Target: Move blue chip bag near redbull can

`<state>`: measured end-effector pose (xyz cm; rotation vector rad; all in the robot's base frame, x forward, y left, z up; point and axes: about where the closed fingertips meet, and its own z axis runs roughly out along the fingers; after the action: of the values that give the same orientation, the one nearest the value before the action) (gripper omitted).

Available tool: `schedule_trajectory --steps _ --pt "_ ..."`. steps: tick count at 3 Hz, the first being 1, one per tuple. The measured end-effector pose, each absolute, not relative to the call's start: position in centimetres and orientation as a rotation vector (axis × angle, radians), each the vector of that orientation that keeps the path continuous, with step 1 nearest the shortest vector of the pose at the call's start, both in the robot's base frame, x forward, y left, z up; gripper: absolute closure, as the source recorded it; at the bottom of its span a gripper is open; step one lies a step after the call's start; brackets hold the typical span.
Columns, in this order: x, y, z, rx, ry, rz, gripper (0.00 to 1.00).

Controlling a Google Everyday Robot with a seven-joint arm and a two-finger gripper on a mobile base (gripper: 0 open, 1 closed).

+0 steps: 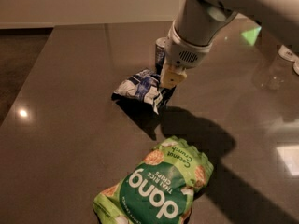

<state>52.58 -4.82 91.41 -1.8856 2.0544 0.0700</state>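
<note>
The blue chip bag (141, 86) is a small crinkled dark blue and white foil bag in the middle of the dark table. My gripper (170, 80) is at the bag's right end and is shut on it. The bag's left end rests on or just above the table. The redbull can (160, 52) stands just behind the gripper, mostly hidden by my arm; only its silver top and left side show. The bag lies close in front of the can.
A larger green "dang" bag (156, 186) lies flat near the front of the table. The table's left edge (37, 64) runs along a dark floor. Faint round objects (286, 52) sit at the far right.
</note>
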Motion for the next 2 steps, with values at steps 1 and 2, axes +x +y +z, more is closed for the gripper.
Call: schedule_trajectory --steps 1,2 --pt "54.2 -6.1 90.2 -1.919 2.064 0.065 0.88" --pt "55.3 -7.1 88.5 -1.966 2.074 0.077 0.64"
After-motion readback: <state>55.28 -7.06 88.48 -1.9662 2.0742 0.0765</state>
